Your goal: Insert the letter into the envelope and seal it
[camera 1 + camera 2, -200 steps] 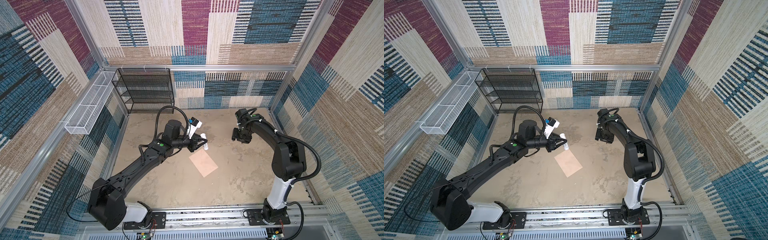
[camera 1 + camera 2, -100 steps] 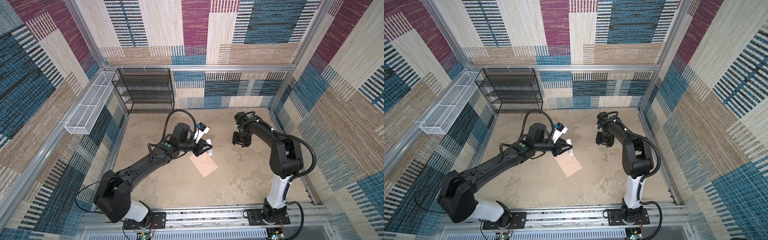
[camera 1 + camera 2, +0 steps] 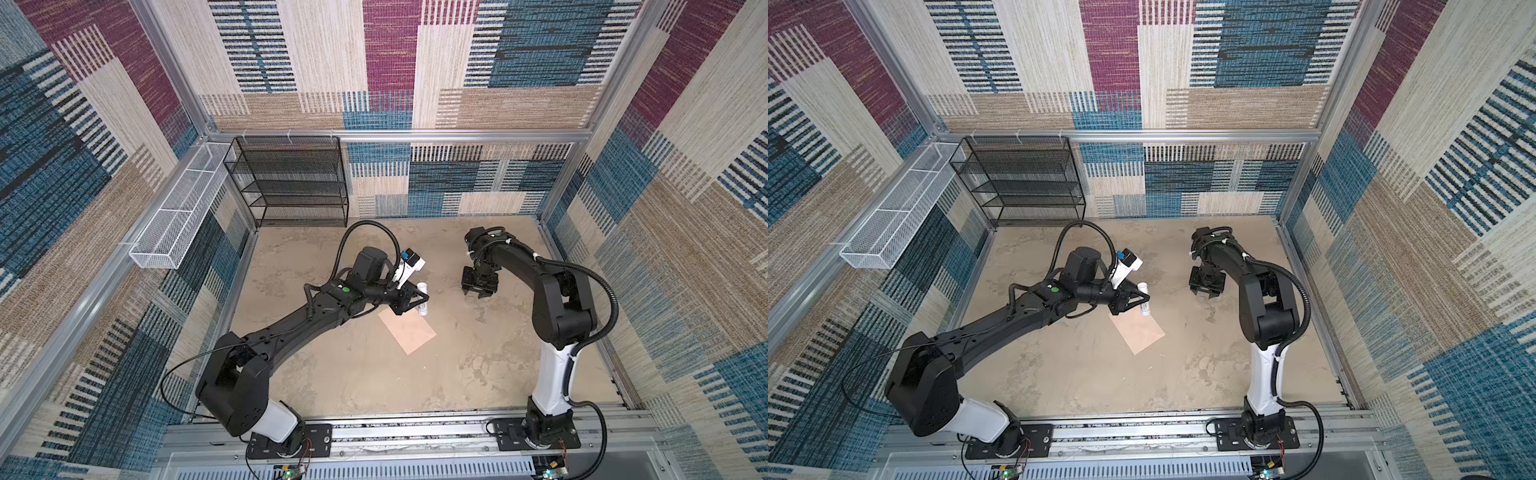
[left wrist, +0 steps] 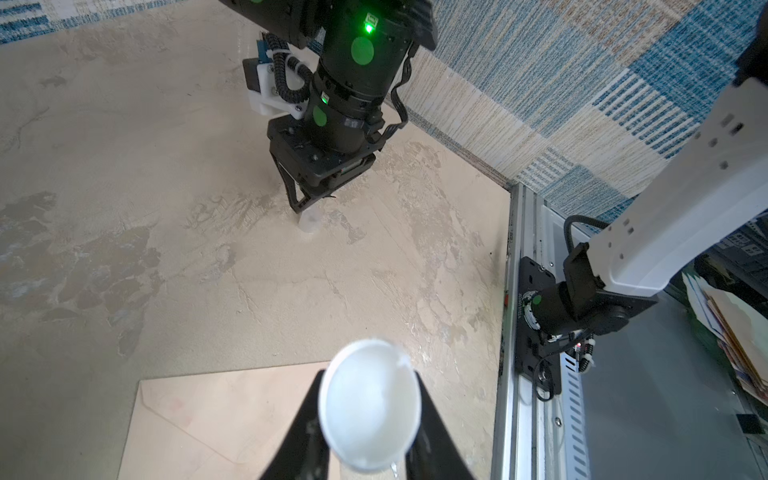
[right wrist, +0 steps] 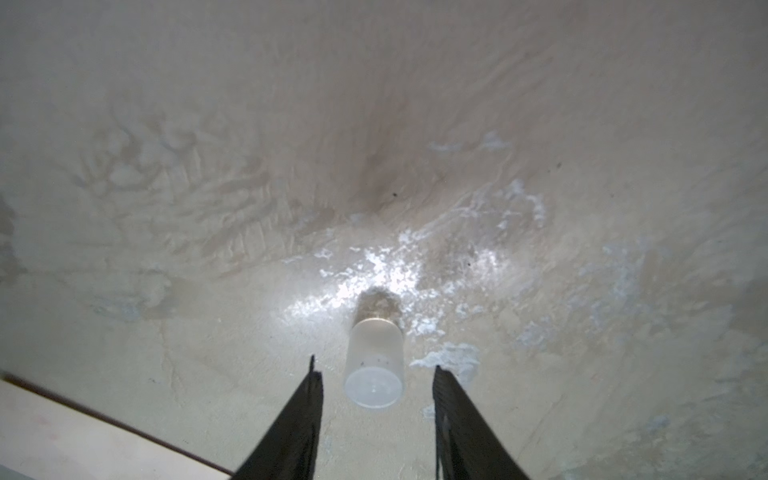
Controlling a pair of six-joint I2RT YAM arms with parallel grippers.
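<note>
The peach envelope [image 3: 408,331] [image 3: 1137,333] lies flat mid-table, its flap side up in the left wrist view [image 4: 208,419]. The letter is out of view. My left gripper [image 3: 417,301] [image 3: 1139,300] [image 4: 368,376] is shut on a white glue stick [image 3: 422,298] [image 3: 1144,298] [image 4: 370,407], held upright over the envelope's far corner. My right gripper [image 3: 478,293] [image 3: 1204,293] [image 5: 374,365] stands open, pointing down, a finger on either side of a small translucent cap [image 5: 374,353] [image 4: 309,220] standing on the table; gaps show on both sides.
A black mesh shelf [image 3: 291,183] stands at the back left, with a white wire basket [image 3: 183,212] on the left wall. Patterned walls close three sides and a metal rail [image 3: 415,432] runs along the front. A pale flat corner [image 5: 62,440] lies near the right gripper.
The left arm has shifted the glue stick slightly right and toward me over the envelope's far corner. The right gripper has come slightly toward me and down over the cap, its jaws narrower.
</note>
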